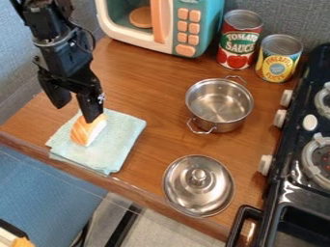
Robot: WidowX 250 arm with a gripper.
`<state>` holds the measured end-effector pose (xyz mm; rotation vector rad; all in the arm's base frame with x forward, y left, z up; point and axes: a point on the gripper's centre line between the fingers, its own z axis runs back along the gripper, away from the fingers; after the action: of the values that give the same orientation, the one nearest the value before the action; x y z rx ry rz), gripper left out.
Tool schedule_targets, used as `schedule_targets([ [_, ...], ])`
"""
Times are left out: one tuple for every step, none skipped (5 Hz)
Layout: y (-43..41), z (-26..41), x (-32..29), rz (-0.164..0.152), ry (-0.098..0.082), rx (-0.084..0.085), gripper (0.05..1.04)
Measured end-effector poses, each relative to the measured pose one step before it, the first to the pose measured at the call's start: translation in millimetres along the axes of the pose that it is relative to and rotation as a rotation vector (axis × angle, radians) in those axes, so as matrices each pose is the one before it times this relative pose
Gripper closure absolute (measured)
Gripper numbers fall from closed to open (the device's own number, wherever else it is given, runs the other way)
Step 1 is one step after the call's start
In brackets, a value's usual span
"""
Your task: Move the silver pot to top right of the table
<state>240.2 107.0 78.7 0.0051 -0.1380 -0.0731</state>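
The silver pot (219,105) stands upright and uncovered on the right half of the wooden table, its two wire handles at the upper right and lower left. My gripper (76,110) hangs at the left, well away from the pot, open with its fingers apart. One fingertip overlaps the top edge of a salmon sushi piece (88,130) in view; whether they touch I cannot tell.
The sushi lies on a light blue cloth (122,140). A silver lid (199,185) sits near the front edge. Behind are a toy microwave (187,29), a tomato can (238,41) and a yellow can (279,58). A black stove (293,159) borders the right.
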Motion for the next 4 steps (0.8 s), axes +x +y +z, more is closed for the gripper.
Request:
schedule_targets([
  [-2.11, -5.65, -1.93, 0.0045, 0.0199, -0.0120, 0.083],
  [-22.39, 4.71, 19.89, -0.0657, -0.0248, -0.0046, 0.083],
  [-24.66, 5.90, 28.95, -0.0709, -0.0377, 0.0233, 0.083],
  [-39.65, -5.79, 44.27, -0.0963, -0.0211, 0.0100, 0.083],
])
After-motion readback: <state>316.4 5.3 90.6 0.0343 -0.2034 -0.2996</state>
